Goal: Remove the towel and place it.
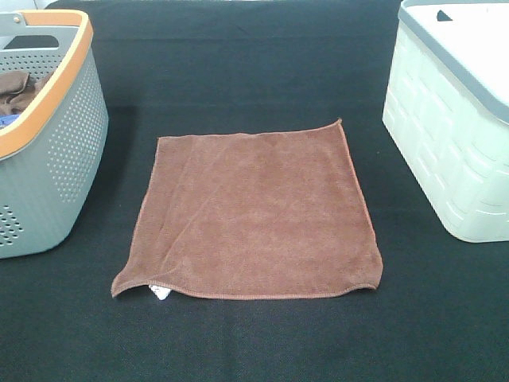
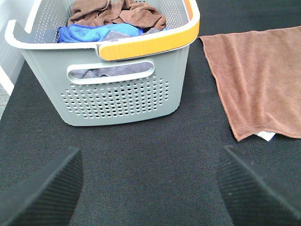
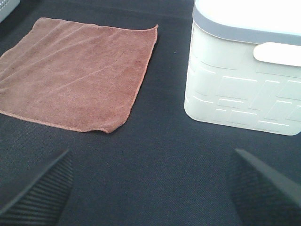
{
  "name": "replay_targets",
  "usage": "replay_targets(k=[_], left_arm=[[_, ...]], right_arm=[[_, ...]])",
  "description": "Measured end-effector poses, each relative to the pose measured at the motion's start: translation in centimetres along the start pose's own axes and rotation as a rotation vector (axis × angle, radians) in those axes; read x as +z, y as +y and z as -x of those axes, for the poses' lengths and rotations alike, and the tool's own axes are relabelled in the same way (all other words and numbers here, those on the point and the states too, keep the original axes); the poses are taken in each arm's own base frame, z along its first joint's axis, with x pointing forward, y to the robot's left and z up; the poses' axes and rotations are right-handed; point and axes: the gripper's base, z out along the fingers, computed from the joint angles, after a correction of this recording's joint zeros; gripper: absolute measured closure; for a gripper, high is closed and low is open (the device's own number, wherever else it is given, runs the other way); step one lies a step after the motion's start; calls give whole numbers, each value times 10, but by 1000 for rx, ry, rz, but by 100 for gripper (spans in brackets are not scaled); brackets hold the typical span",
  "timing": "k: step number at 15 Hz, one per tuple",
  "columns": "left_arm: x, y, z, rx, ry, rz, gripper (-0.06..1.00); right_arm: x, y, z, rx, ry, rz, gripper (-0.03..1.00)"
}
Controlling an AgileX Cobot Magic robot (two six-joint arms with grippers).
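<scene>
A brown towel (image 1: 250,215) lies spread flat on the black table in the middle of the high view, a white tag showing under its near left corner. It also shows in the left wrist view (image 2: 261,80) and the right wrist view (image 3: 75,73). Neither gripper appears in the high view. My left gripper (image 2: 148,188) is open and empty, near the table's front, facing the grey basket (image 2: 117,94). My right gripper (image 3: 150,188) is open and empty, short of the towel and the white bin (image 3: 244,89).
The grey perforated basket with an orange rim (image 1: 48,143) stands at the left and holds brown and blue cloths (image 2: 113,21). The pale white bin (image 1: 453,119) stands at the right.
</scene>
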Motion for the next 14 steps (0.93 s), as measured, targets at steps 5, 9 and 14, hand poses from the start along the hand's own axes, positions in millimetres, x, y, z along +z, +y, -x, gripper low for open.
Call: replay_targets(k=[5, 9, 14], left_arm=[[0, 0, 0, 0, 0, 0, 19], [0, 0, 0, 0, 0, 0, 19], [0, 0, 0, 0, 0, 0, 19]], right_arm=[[0, 0, 0, 0, 0, 0, 13], [0, 0, 0, 0, 0, 0, 13], [0, 0, 0, 0, 0, 0, 13]])
